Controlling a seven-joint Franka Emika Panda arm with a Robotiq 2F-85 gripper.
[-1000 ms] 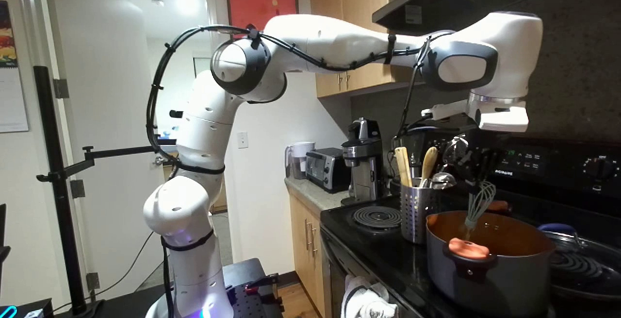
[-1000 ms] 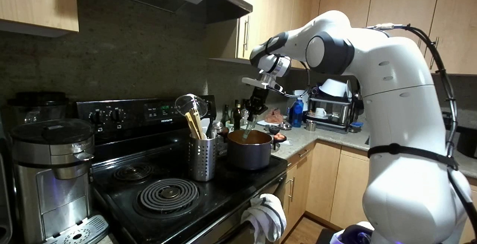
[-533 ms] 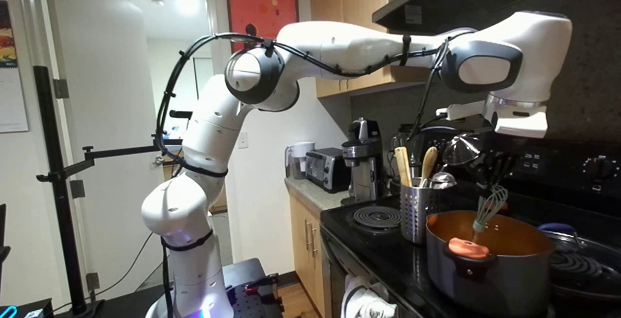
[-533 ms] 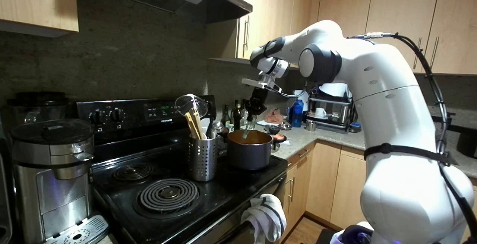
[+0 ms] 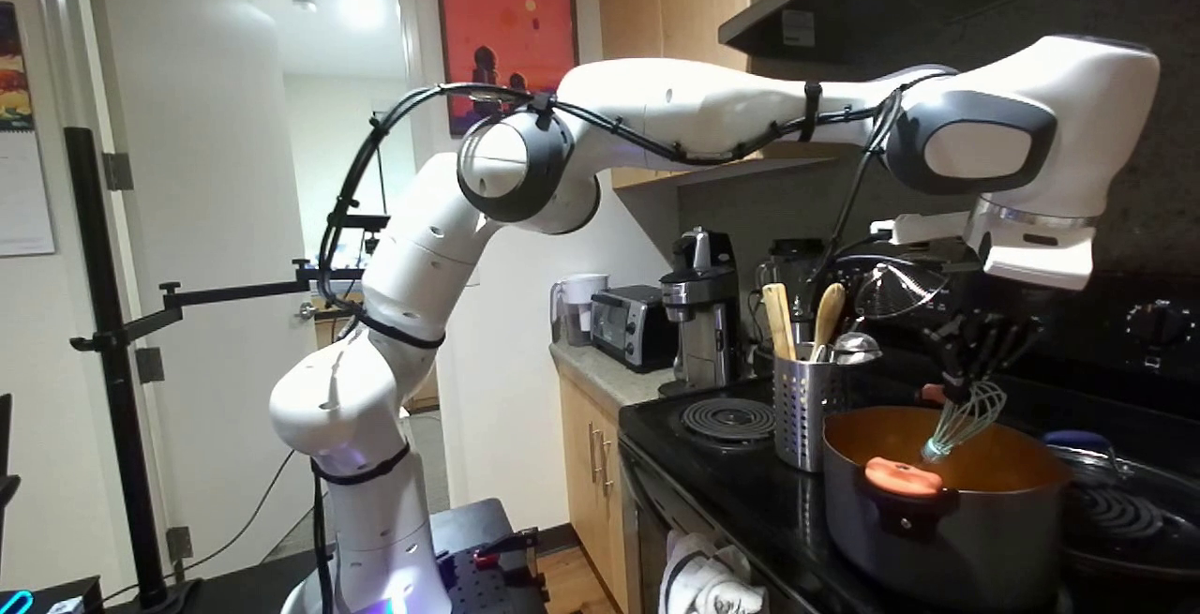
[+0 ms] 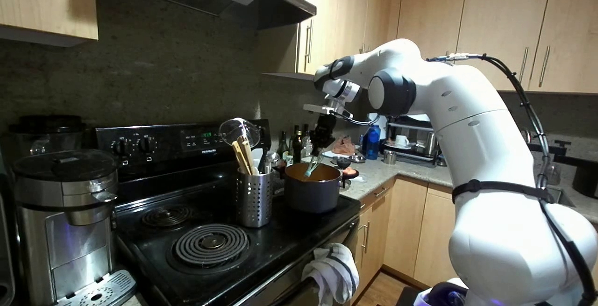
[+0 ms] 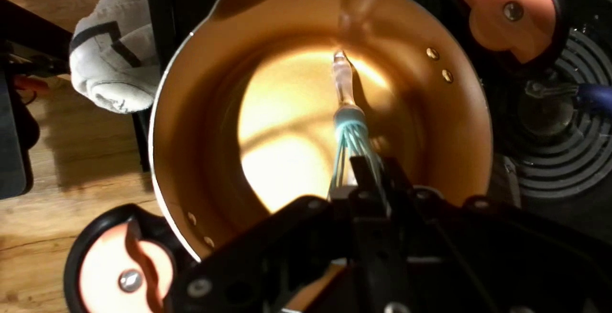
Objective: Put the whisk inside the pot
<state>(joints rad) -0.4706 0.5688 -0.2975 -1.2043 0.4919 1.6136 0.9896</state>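
The whisk (image 7: 349,116) has teal wires and a pale clear handle. It hangs tilted, wire end up and handle end down. My gripper (image 7: 376,165) is shut on its wires, with some wires outside the fingers. The orange-lined pot (image 7: 287,12) is below, and the handle reaches down inside its walls. I cannot tell if the handle touches the bottom. In an exterior view the whisk (image 5: 967,419) dips into the grey-sided pot (image 5: 937,548) under the gripper (image 5: 961,378). The whisk (image 6: 310,169), pot (image 6: 312,196) and gripper (image 6: 318,146) also show in an exterior view.
A steel utensil holder (image 5: 802,417) with wooden utensils stands beside the pot. Orange-gripped pot handles (image 7: 511,12) stick out at the sides. A glass lid (image 5: 1125,501) with a blue handle lies behind the pot. A towel (image 6: 331,268) hangs at the oven front.
The arm has reached farther out over the pot and come down. The whisk moved with it, from near the pot's rim toward its middle and lower into it. The gripper stayed shut.
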